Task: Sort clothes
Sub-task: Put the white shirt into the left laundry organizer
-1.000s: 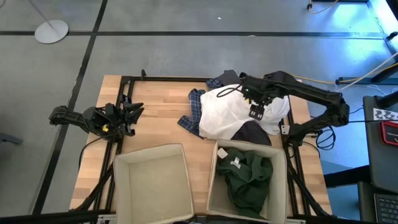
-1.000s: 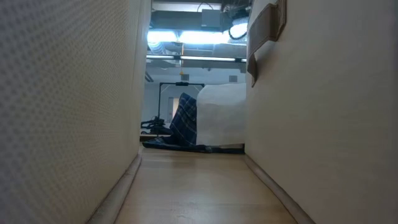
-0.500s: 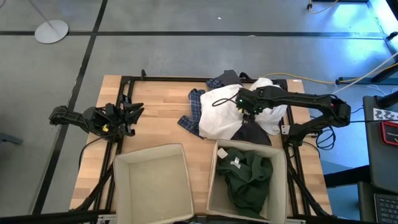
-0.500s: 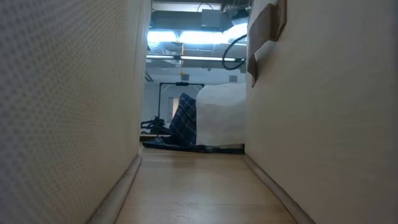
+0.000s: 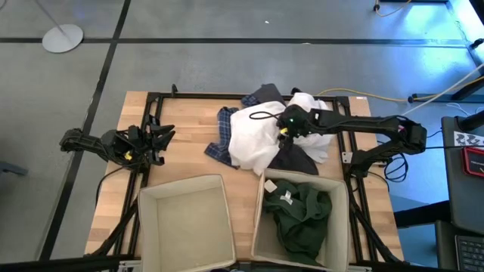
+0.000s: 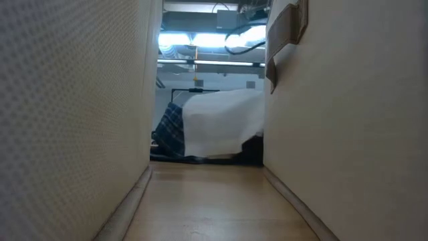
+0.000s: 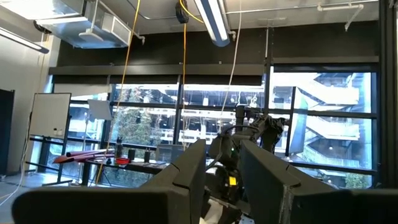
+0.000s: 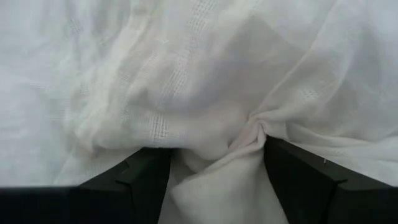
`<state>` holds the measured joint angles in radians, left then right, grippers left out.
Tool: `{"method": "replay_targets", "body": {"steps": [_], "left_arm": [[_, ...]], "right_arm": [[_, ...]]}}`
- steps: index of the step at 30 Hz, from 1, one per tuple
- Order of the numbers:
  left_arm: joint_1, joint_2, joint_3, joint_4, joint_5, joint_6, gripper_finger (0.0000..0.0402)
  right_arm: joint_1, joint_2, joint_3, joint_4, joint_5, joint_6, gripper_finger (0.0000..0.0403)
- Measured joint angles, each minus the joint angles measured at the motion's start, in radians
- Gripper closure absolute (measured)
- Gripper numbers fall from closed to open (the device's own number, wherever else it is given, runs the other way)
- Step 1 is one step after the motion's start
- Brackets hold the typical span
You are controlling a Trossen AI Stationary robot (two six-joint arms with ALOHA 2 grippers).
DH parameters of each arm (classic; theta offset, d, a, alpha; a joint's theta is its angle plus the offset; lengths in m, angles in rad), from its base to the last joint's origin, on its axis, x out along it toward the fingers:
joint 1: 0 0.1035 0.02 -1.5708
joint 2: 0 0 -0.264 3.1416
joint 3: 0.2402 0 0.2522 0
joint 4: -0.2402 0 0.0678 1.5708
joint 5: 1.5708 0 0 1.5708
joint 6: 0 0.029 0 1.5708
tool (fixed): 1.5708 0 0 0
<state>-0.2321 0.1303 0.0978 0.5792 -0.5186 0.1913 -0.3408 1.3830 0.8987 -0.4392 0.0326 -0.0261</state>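
At the left edge of the wooden table, the left gripper waits on its folded arm, well apart from the clothes. Its wrist view looks out into the room, and its two dark fingers stand with only a narrow gap between them and nothing in it.

Toward the near edge sit two beige fabric boxes side by side. The left box shows only its bare floor. The right box holds the dark green garment, crumpled in a heap with a small pale tag on its top.

Beyond the boxes, on the far right part of the table, the other clothes lie in one pile. The blue-and-white plaid shirt sticks out at the pile's left side, partly under the large white garment, which lies draped over the middle. The dark grey garment shows at the pile's near side, just beside the right box's far rim; another dark patch of cloth peeks out at the far side.

The right gripper reaches in from the right, its arm stretched across the pile, and sits down on the white garment. In its wrist view the jaws stand fairly wide with a bunched fold of the white cloth gathered between the two fingers.
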Motion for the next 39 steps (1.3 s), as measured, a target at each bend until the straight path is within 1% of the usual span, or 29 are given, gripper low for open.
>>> {"method": "replay_targets", "body": {"steps": [4, 7, 10, 15, 16, 17, 19, 21, 23, 26, 31, 35, 39], "left_arm": [[0.000, 0.000, 0.000, 0.000, 0.000, 0.000, 0.0313], [0.000, 0.000, 0.000, 0.000, 0.000, 0.000, 0.0313], [0.000, 0.000, 0.000, 0.000, 0.000, 0.000, 0.0313], [0.000, 0.000, 0.000, 0.000, 0.000, -0.001, 0.0313], [0.000, 0.000, 0.000, 0.000, 0.000, -0.001, 0.0313], [0.000, 0.000, 0.000, 0.000, 0.000, -0.004, 0.0313], [0.000, 0.002, 0.000, 0.000, 0.000, -0.015, 0.0313], [0.000, 0.006, 0.000, -0.001, 0.000, -0.028, 0.0313], [0.000, 0.011, 0.000, 0.004, 0.000, -0.031, 0.0313], [0.000, 0.022, 0.000, 0.008, 0.001, -0.037, 0.0313], [0.000, 0.054, 0.000, 0.014, 0.007, -0.060, 0.0313], [0.000, 0.109, 0.010, 0.014, 0.008, -0.048, 0.0313], [0.000, 0.217, 0.090, 0.006, -0.020, -0.021, 0.0313]], "right_arm": [[0.000, 0.000, -0.018, 0.063, -0.003, -0.004, 0.0166], [0.000, 0.000, -0.027, 0.097, -0.021, -0.005, 0.0198], [0.000, 0.000, -0.031, 0.104, -0.022, -0.005, 0.0250], [0.001, 0.000, -0.026, 0.097, -0.017, -0.017, 0.0370], [0.001, 0.000, -0.019, 0.086, -0.020, -0.035, 0.0384], [0.001, 0.000, -0.008, 0.071, -0.025, -0.051, 0.0389], [0.009, -0.002, 0.024, 0.029, -0.021, -0.056, 0.0381], [0.022, -0.009, 0.066, -0.021, 0.012, -0.059, 0.0376], [0.041, -0.026, 0.112, -0.061, 0.045, -0.071, 0.0383], [0.070, -0.057, 0.187, -0.092, 0.065, -0.101, 0.0395], [0.102, -0.098, 0.322, -0.115, 0.089, -0.114, 0.0389], [0.126, -0.103, 0.427, -0.115, 0.086, -0.129, 0.0397], [0.148, -0.103, 0.506, -0.088, 0.073, -0.145, 0.0395]]}}
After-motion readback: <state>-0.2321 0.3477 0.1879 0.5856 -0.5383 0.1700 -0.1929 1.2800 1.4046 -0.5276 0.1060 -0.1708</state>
